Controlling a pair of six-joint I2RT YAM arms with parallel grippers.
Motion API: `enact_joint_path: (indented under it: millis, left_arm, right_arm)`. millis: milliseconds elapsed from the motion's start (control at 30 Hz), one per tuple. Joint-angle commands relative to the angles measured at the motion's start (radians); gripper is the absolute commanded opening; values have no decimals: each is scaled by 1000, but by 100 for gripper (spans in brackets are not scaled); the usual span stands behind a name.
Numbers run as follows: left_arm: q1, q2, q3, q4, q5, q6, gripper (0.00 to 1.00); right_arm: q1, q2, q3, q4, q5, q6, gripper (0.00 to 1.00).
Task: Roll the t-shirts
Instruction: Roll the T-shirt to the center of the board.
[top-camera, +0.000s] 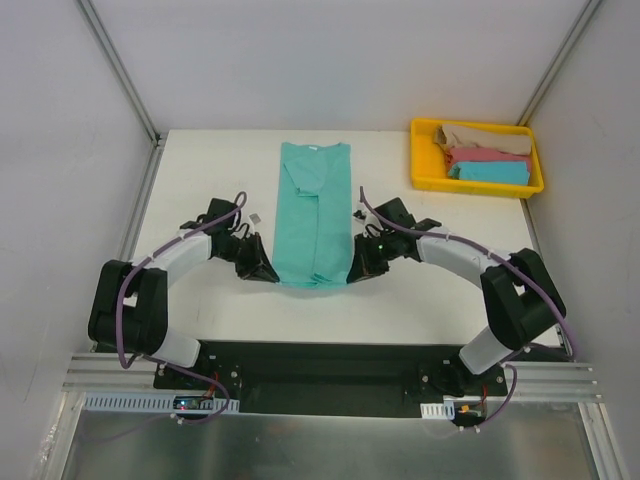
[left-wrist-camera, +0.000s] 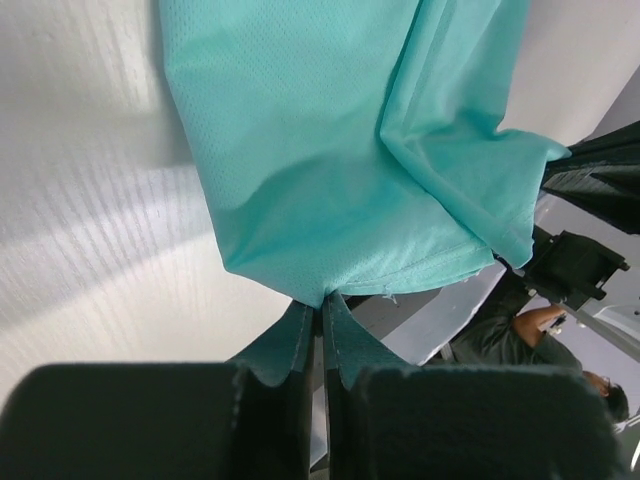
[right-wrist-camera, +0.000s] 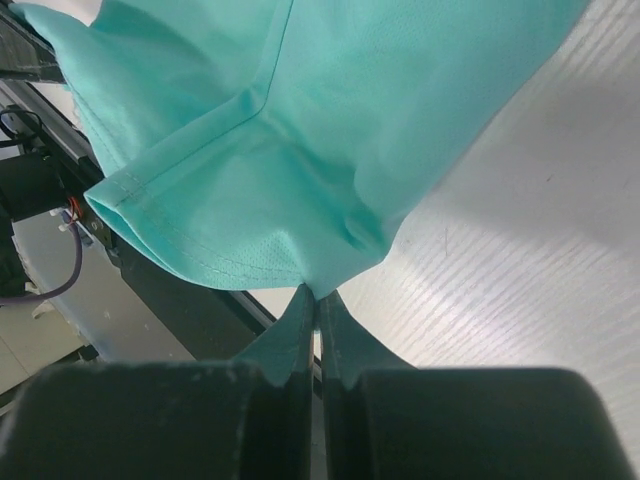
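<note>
The teal t-shirt (top-camera: 314, 213) lies on the white table (top-camera: 220, 170) between the two arms. It is folded lengthwise into a long narrow strip, with the collar at the far end and the hem at the near end. A small pale tag (top-camera: 313, 148) sits inside the collar, too small to read. No other writing or brand shows on the cloth.

The left gripper (top-camera: 262, 268) is at the near left corner of the hem, its fingers pressed together on a pinch of fabric. In the left wrist view the cloth fans out from fingertips that have hardly a slit between them. The right gripper (top-camera: 360, 266) is at the near right corner, clenched the same way on the stitched hem edge. Whether either corner is raised off the table cannot be told.

The yellow tray (top-camera: 418, 160) stands at the far right corner of the table, well apart from the teal shirt. It holds a tan t-shirt (top-camera: 485, 137) farthest back, a pink t-shirt (top-camera: 490, 155) in the middle and a sky-blue t-shirt (top-camera: 490, 172) nearest, each touching the next. Whether these are rolled or only folded is hard to make out.

The cloth actually caught between the fingers is hidden. Each wrist view cuts off all but the near end of the shirt.
</note>
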Motion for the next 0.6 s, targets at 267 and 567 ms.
enact_joint_path:
  millis: [267, 567]
  left_arm:
    - [49, 125, 134, -14, -3, 24, 0]
    - [84, 194, 200, -37, -51, 27, 0]
  right_arm:
    - [-18, 112, 152, 1, 23, -63, 1]
    - [-26, 203, 235, -19, 35, -109, 1]
